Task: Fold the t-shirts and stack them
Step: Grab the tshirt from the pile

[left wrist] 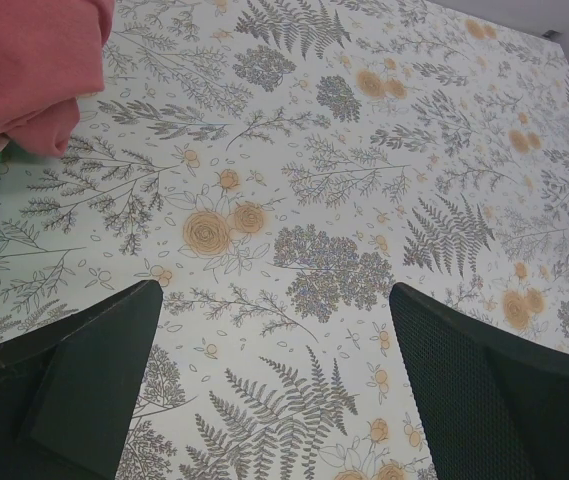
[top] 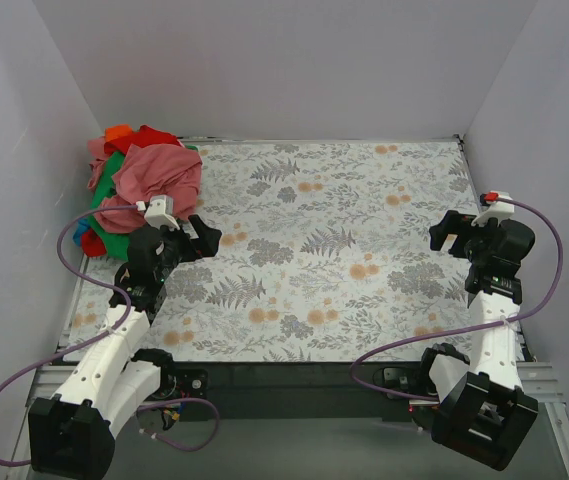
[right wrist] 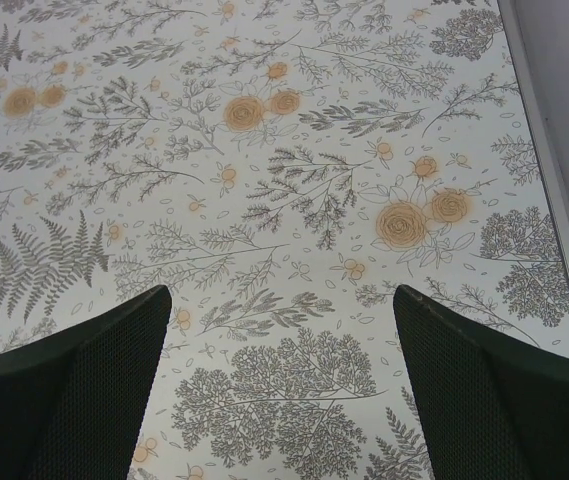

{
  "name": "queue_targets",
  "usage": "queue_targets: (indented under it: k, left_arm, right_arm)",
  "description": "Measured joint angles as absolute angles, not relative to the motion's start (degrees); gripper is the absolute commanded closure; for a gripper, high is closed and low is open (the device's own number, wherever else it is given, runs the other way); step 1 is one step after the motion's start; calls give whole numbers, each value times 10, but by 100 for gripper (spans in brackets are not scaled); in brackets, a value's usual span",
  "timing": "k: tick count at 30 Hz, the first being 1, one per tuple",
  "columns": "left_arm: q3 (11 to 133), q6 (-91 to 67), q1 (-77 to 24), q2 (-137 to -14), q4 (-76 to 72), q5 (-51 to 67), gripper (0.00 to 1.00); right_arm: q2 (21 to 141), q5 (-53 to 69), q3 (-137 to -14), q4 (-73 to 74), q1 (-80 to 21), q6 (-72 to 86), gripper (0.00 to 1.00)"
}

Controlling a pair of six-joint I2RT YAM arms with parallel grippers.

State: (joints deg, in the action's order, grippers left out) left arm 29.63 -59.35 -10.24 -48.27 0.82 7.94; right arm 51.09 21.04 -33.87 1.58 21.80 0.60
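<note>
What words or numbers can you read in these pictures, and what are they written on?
None: no word, number or sign can be read in any view.
The t-shirts: plain cloth in a heap, no print showing.
The table cover: only flowers and ferns.
The left gripper and right gripper: no label to be seen.

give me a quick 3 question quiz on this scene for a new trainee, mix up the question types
1. True or false: the left gripper and the right gripper both have their fingers open and hold nothing.
2. Where on the floral table cover does the t-shirt pile lie? A: far left corner. B: far right corner. C: centre.
3. Short answer: which gripper is nearer the pile?

Key: 1 true; 2 A; 3 the left.
</note>
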Motion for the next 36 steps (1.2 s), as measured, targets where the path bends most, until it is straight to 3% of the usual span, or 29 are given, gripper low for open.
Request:
queue_targets:
  k: [10, 16, 21, 27, 32, 36]
  left_arm:
    - [297, -600, -102, -483, 15, 73, 2]
    - [341, -638, -100, -496, 55, 69, 2]
    - [425, -684, -59, -544, 90, 75, 6]
    - [594, -775, 8, -686, 164, 62, 9]
    - [755, -850, 24, -820, 284, -41, 12]
    - [797, -896, 24, -860, 377, -141, 14]
  right_arm:
    - [507, 260, -338, 15, 219, -18, 2]
    - [489, 426, -320, 33, 220, -140, 1]
    - [480, 507, -319, 63, 220, -217, 2]
    - [477, 541, -319, 83, 220, -248, 2]
    - [474, 544, -319, 94, 220, -258, 2]
    - [476, 543, -319, 100, 220, -258, 2]
